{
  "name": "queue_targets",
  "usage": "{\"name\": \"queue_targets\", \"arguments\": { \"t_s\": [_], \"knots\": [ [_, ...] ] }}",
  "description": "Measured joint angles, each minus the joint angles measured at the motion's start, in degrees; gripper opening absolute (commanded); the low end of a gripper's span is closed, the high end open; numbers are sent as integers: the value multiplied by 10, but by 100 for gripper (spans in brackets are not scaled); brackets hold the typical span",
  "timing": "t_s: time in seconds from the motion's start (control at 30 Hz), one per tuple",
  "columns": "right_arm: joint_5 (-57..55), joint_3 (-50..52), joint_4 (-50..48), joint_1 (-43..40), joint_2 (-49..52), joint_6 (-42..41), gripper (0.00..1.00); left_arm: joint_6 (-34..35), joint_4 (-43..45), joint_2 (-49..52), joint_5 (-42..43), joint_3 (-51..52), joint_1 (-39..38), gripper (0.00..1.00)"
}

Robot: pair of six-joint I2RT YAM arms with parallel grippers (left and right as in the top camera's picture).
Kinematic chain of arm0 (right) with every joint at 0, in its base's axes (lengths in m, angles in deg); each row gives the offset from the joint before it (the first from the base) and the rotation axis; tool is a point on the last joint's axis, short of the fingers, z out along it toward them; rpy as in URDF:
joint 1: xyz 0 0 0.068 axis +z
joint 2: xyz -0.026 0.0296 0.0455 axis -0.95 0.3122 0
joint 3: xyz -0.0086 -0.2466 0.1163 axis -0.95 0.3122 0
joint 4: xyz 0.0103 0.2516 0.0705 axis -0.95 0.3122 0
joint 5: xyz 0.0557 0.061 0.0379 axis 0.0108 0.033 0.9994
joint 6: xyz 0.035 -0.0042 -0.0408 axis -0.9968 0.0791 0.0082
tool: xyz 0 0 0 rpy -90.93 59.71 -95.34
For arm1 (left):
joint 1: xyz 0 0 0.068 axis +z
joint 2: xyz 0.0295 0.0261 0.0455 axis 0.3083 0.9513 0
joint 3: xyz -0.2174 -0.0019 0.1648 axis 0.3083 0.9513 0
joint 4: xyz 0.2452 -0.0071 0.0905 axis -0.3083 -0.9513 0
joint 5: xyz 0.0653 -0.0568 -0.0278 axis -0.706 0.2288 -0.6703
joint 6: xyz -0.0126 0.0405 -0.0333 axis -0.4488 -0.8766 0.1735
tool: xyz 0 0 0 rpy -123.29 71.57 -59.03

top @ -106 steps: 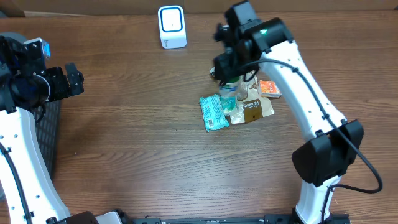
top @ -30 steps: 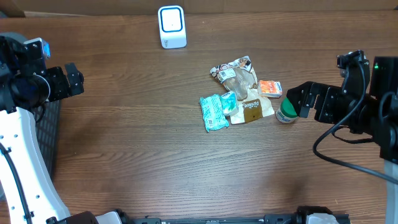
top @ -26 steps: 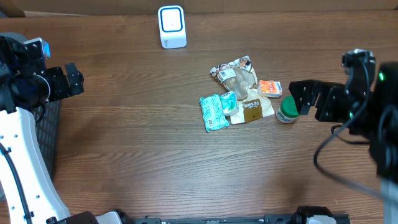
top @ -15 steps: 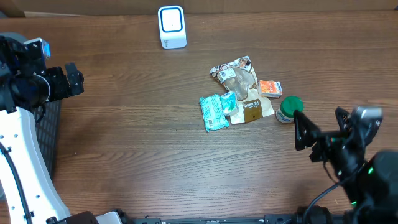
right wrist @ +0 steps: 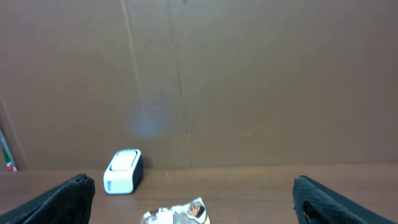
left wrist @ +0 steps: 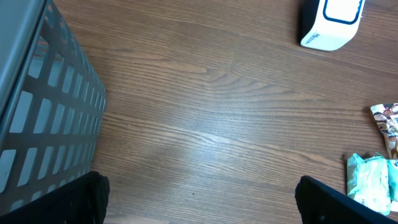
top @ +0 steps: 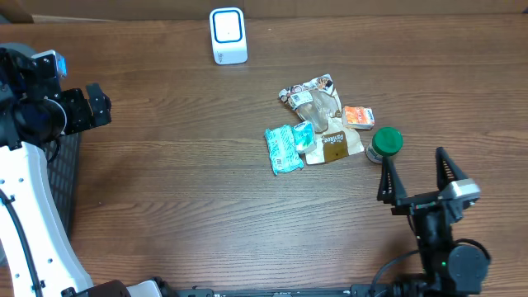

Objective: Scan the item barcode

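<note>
One green-lidded jar (top: 385,142), near right gripper (top: 411,157), outside its spread jaws

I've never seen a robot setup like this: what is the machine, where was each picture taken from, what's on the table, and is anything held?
It is a robot with two arms at a wooden table, each ending in a two-finger claw. One picture looks down from above; the other two come from cameras on the wrists, so the dark shapes in their bottom corners are that claw's own fingers. On the table are a white barcode scanner, a pile of snack packets and a green-lidded jar; a grey basket stands at the left. The left claw and the right claw are both open and hold nothing.
</note>
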Motion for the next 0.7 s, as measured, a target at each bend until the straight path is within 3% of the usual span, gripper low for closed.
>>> {"name": "queue_targets", "arguments": {
  "t_s": [0.23,0.5,0.7],
  "knots": [
    [0,72,-41,3,-38,0,100,0,0,0,0,0,0,100],
    [-1,72,86,4,-40,0,100,0,0,0,0,0,0,100],
    [-3,72,92,4,-40,0,100,0,0,0,0,0,0,100]
  ]
}}
